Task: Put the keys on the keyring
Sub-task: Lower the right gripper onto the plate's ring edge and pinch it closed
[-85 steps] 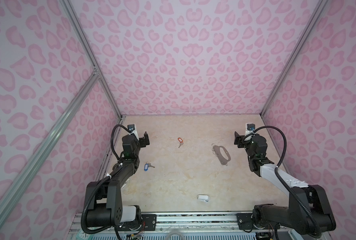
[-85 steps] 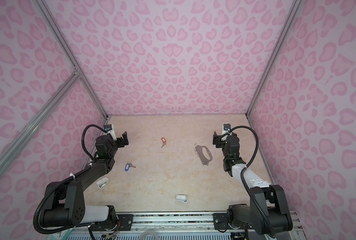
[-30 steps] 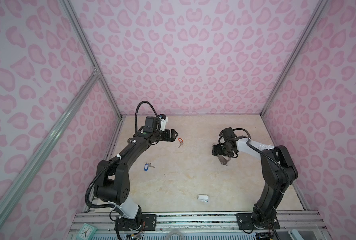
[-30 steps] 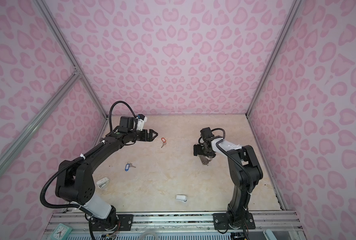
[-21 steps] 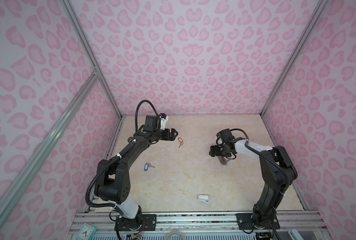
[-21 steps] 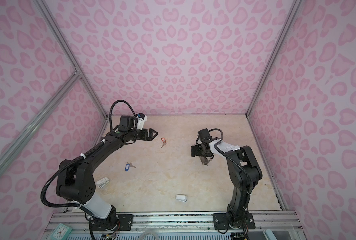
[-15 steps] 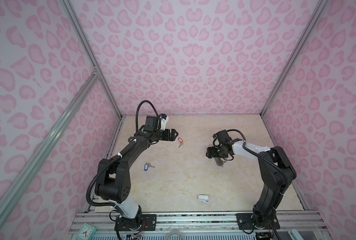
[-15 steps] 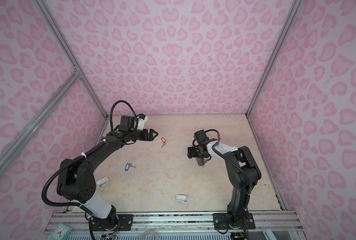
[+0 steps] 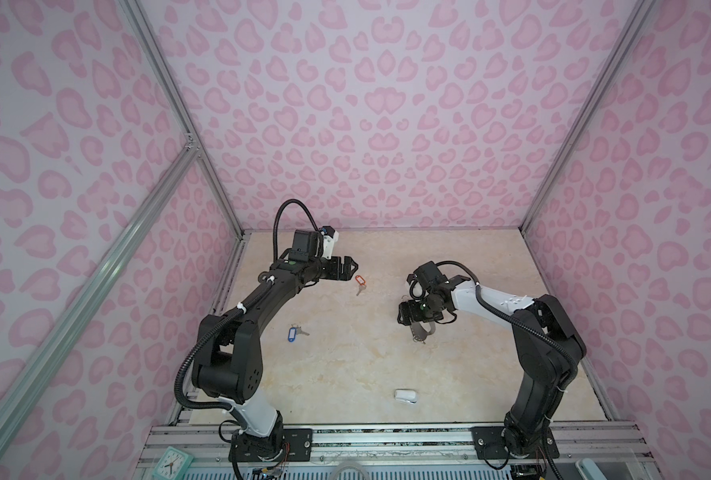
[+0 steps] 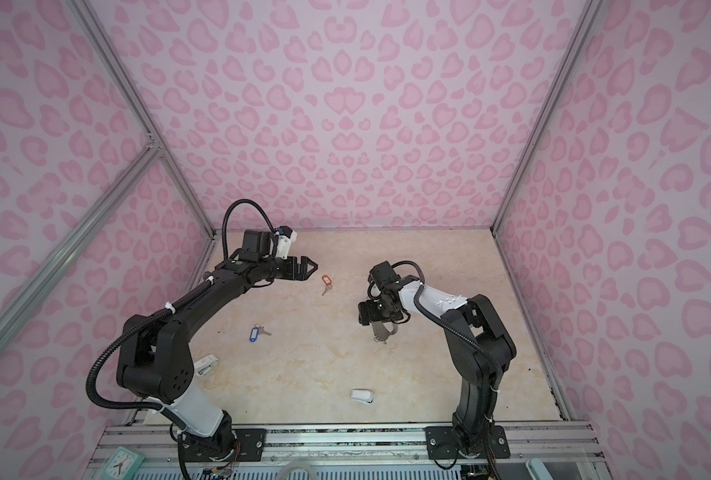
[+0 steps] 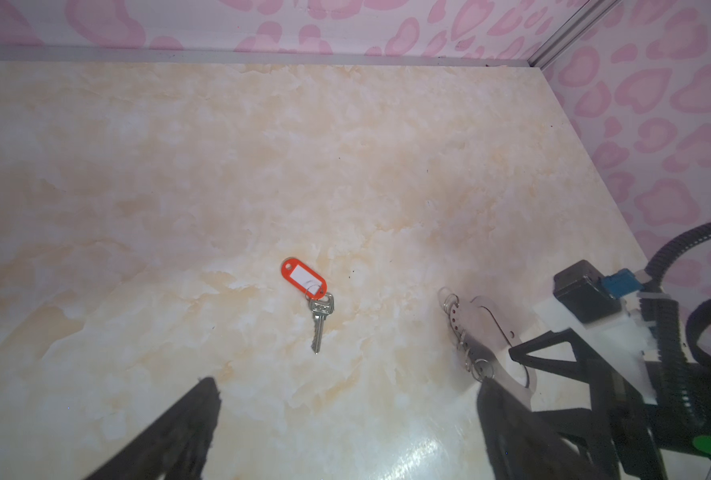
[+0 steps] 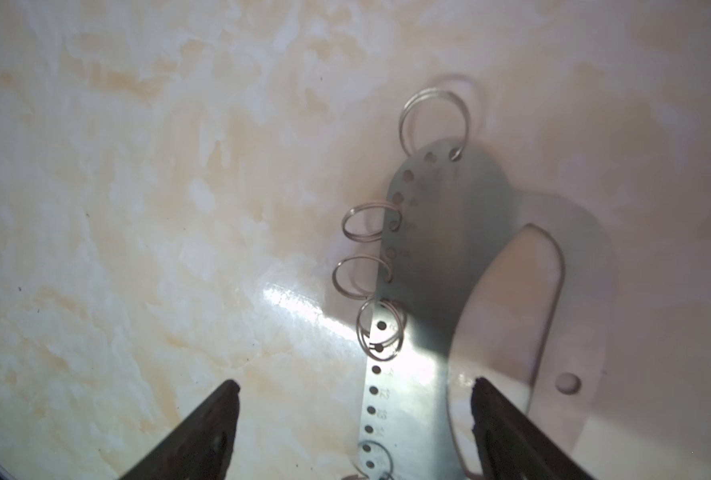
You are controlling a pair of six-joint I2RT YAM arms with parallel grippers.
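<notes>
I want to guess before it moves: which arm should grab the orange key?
Probably left. The left gripper is open, close to the orange-tag key and pointing at it. The right gripper is open too, but it is over the keyring, farther from that key.

- Bright, even in both top views; faint shadows.
- Warped at the edges.
- Streaked with glare on the keyring [image 12: 428,270], hazy in the right wrist view.

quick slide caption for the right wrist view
Open right gripper poised over a flat grey metal keyring plate edged with small wire rings, on a beige marbled table.
</notes>
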